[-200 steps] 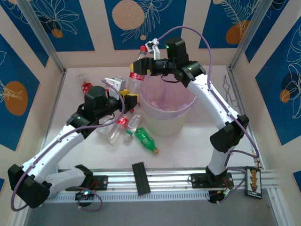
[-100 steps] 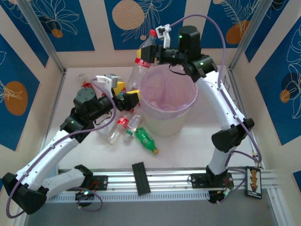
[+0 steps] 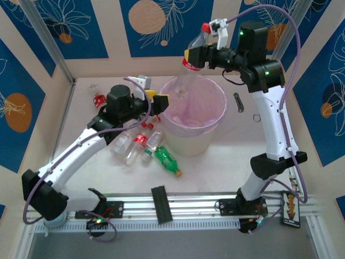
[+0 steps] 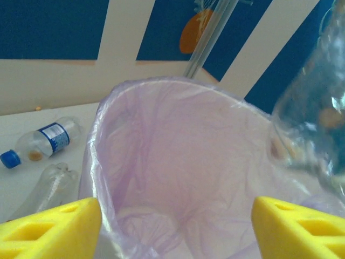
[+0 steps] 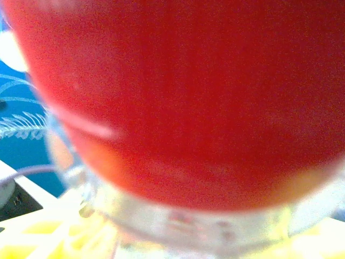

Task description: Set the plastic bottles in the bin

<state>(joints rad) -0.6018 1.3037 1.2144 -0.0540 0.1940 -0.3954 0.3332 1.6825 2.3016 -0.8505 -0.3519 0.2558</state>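
Blue leaf-patterned panels wall in a pale table (image 3: 232,151), and at its middle we see the bin (image 3: 190,141), a cream-white bucket lined with a lilac bag. Above its far-left rim the right tool (image 3: 194,56) is clenched on a clear bottle (image 3: 185,82) with a red label and a red cap. The bottle's long axis runs near upright but tilted, with the cap up toward the far wall and the base down over the bin's mouth. In the right wrist view we find the red cap (image 5: 178,97) blurred, close against the camera. The left tool (image 3: 161,101) hovers just left of the bin, its yellow fingers (image 4: 48,229) spread with nothing between them. We see other bottles (image 3: 137,144) lying on the table left of the bin, a green bottle (image 3: 165,159) among them.
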